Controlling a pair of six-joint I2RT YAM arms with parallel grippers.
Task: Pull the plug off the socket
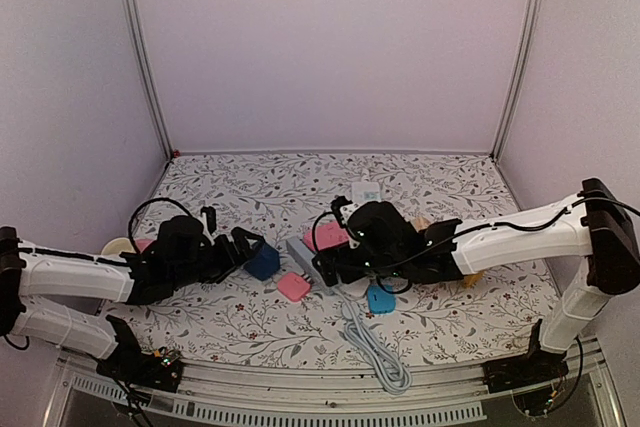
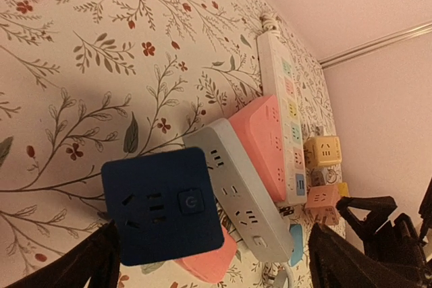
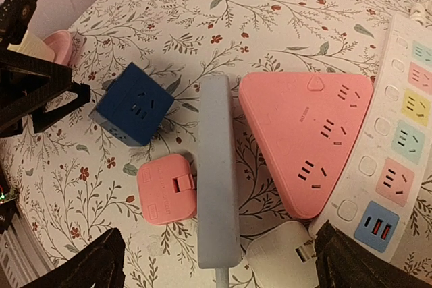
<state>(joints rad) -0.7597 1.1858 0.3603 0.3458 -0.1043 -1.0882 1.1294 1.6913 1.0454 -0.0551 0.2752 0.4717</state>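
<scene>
1. Top external view: the pink plug (image 1: pixel 293 286) lies on the worktop (image 1: pixel 240 187), against the left flank of the grey power strip (image 1: pixel 305 255) and between the two arms. The right claw (image 1: pixel 328 265) is nearer to it. The left claw (image 1: pixel 250 245) hangs by the blue cube socket (image 1: pixel 262 262).
2. Left wrist view: the fingers stand wide apart and hold nothing. The cube sits between them and the plug peeks out beneath it. The strip's visible sockets are empty.
3. Right wrist view: the fingers are spread wide and empty. The plug sits just left of the strip, whose long axis runs towards the claw. Its pins do not sit in a socket. Part of a pink dish shows behind the claw.
</scene>
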